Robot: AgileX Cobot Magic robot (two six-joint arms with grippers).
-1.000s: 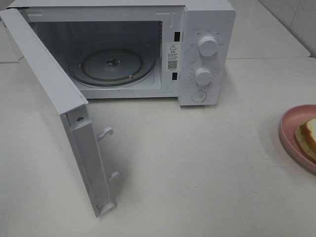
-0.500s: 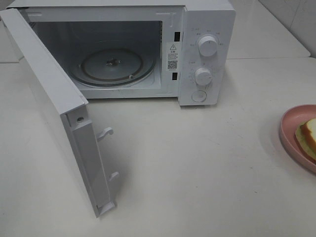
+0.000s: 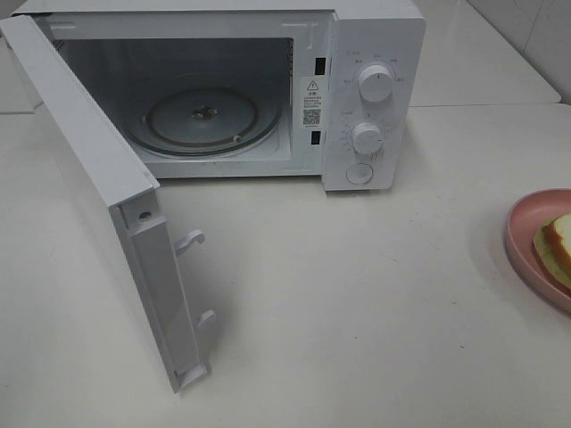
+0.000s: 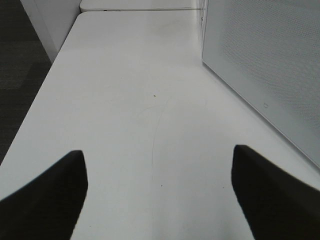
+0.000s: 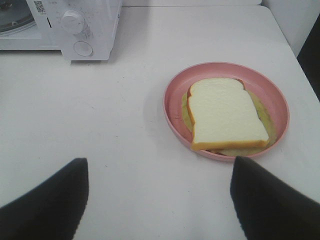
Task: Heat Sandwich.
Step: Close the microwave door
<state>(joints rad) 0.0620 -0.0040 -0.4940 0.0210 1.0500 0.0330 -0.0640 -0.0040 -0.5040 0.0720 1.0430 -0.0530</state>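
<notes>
Resting soft and crushable on its pink plate, the sandwich wants lifting by the plate's rim, both tools spread wide and empty

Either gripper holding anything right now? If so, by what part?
Nothing held. The left gripper is open over bare table; the right gripper is open, short of the pink plate, where the sandwich lies untouched.
</notes>
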